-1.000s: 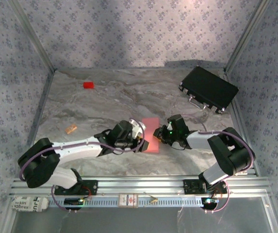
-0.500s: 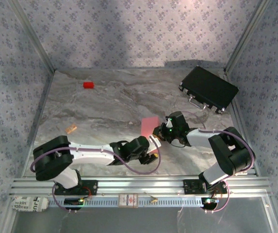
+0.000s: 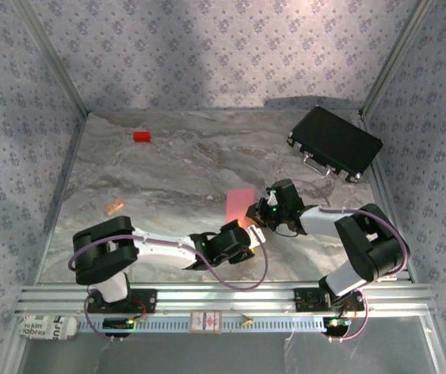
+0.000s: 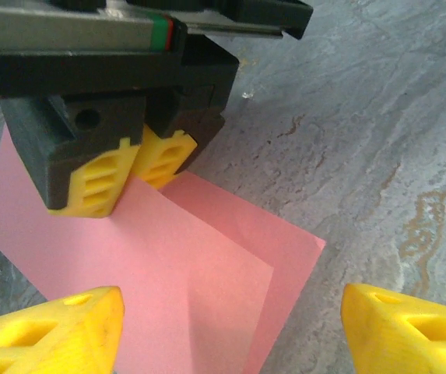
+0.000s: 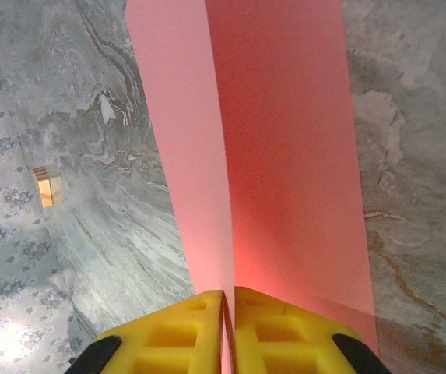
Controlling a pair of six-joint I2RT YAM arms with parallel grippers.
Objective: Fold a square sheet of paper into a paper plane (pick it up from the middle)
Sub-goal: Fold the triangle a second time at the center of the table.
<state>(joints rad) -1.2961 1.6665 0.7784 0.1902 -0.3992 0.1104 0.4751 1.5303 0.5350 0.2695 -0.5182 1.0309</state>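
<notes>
Jaws spread wide, the left end effector [image 4: 230,335] hovers over the near corner of the pink sheet of paper [image 4: 207,265], which is folded over on itself above the grey counter [image 4: 378,117]. Just ahead of it, the right end effector [image 5: 230,323] is pressed together on the sheet's edge where the crease ends, pinching the layers. Light, limp and quick to crease, the paper probably takes best to a gentle pinch along the stiffer fold, not its floppy free corners.

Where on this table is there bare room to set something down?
Bare marble: the back, between red block and black case; the left side around the tan block. Crowded: centre front, where left gripper and right gripper meet at the pink paper.
</notes>
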